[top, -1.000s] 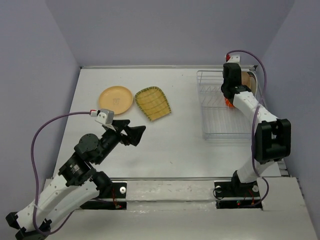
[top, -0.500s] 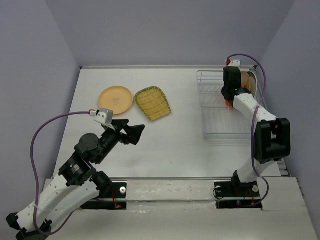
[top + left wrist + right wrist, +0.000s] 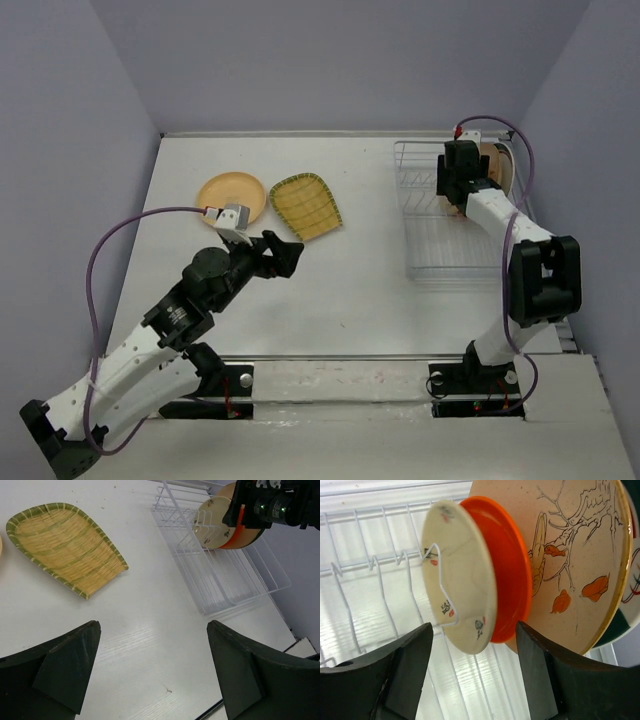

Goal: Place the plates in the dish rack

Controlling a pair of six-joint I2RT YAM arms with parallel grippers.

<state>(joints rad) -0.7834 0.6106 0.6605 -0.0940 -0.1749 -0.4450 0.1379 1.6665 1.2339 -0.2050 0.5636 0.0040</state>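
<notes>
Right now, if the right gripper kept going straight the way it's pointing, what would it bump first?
Most likely the small beige plate, standing on edge in the dish rack straight ahead of the open right gripper. The orange-red plate stands right beside it. How near the fingers are is hard to judge.

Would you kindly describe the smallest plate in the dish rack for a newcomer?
Find the wire dish rack on the right; plates stand on edge at its far end. The cream plate ends that row: tiny motifs, and smaller than the plain orange plate beside it.
</notes>
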